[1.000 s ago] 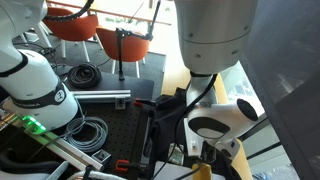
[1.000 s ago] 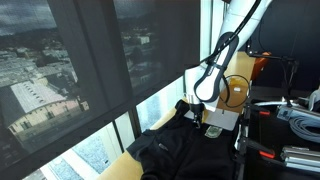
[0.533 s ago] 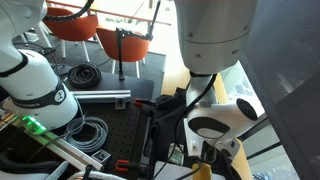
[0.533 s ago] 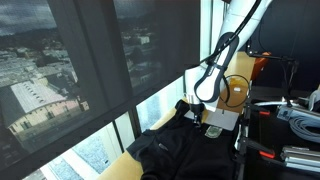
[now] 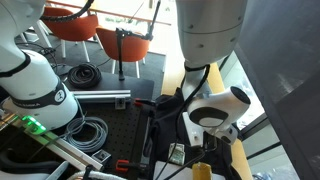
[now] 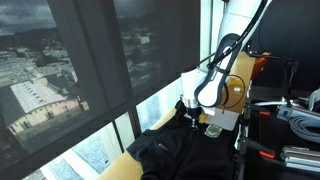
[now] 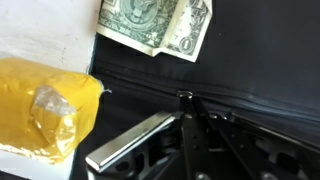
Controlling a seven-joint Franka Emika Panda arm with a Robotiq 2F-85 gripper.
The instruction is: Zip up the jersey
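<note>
Window (image 6: 90, 70) fills most of an exterior view: dark glass, city below

My arm (image 6: 215, 80), white and thick-jointed, reaches down from above beside that glass; wrist bent over the work

Jersey (image 6: 170, 150): black, soft, matte, spread in loose folds on a pale tan surface (image 6: 115, 166) right along the window's foot, directly beneath my wrist. In the wrist view its fabric covers the whole right side and middle band

Coiled black cables (image 5: 88, 74) lie on the dark table (image 5: 120, 140) in an exterior view, well apart from the jersey

White sheet (image 7: 40, 30) occupies the upper left of the wrist view, its edge meeting the black cloth

Yellow packet (image 7: 45, 110), crinkled, sits over that sheet, right end touching the jersey

Banknote (image 7: 155, 25), a one-dollar bill, creased, lies on the fabric at the top edge

Zip (image 7: 250, 98) runs as a thin line across the cloth, left to right, slightly sloping

Gripper (image 7: 185, 112): one silver finger (image 7: 130, 140) slants in from lower left, dark linkage beside it; tips converge right on the zip line. Whether they pinch anything there, I cannot tell: too dark and too close
</note>
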